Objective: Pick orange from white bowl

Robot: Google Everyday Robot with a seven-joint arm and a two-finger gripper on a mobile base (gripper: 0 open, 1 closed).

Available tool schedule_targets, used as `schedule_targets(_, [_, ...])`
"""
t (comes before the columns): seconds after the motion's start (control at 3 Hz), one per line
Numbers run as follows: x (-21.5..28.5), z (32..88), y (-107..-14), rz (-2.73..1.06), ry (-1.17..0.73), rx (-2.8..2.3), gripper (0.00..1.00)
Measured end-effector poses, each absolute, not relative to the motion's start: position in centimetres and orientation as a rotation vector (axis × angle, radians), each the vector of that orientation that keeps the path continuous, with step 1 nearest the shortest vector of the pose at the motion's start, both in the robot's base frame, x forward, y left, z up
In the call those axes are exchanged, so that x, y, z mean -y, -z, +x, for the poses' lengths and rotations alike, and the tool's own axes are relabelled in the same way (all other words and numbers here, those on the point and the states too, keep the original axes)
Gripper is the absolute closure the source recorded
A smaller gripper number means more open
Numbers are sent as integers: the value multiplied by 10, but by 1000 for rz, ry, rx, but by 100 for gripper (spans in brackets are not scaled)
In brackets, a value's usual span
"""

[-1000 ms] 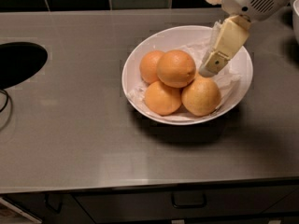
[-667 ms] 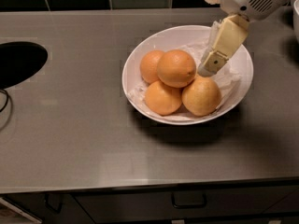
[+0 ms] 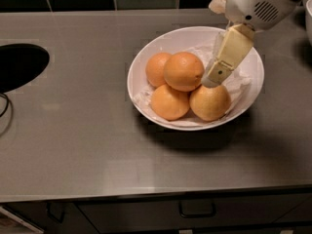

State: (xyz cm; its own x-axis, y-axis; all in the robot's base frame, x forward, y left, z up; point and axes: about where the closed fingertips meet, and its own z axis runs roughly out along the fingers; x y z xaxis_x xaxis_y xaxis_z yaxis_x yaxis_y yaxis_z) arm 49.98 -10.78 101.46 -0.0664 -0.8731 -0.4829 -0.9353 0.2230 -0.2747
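Your tool (image 3: 211,80) is held above the white bowl (image 3: 253,66) on the desk (image 3: 73,130), its tip above the oranges (image 3: 184,71). It is released. The orange is round, deep-coloured and dimpled, resting on top of three paler oranges (image 3: 169,102) near the bowl's middle.

Dim; hand (image 3: 212,79) above white bowl (image 3: 146,52), shadow (image 3: 195,139) beneath.

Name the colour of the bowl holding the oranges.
White, clearest in the camera view; the claw hovers over the bowl, above the oranges.
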Motion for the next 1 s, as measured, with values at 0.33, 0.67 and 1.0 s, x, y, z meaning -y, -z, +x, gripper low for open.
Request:
schedule_targets(0.33, [102,490,-1004,-1651,-187,-1972,3])
schedule_targets(0.67, [92,490,-992,-1661,-239,-1967,5])
schedule_targets(1.0, [80,495,-983,-1684,-275,-1950,5])
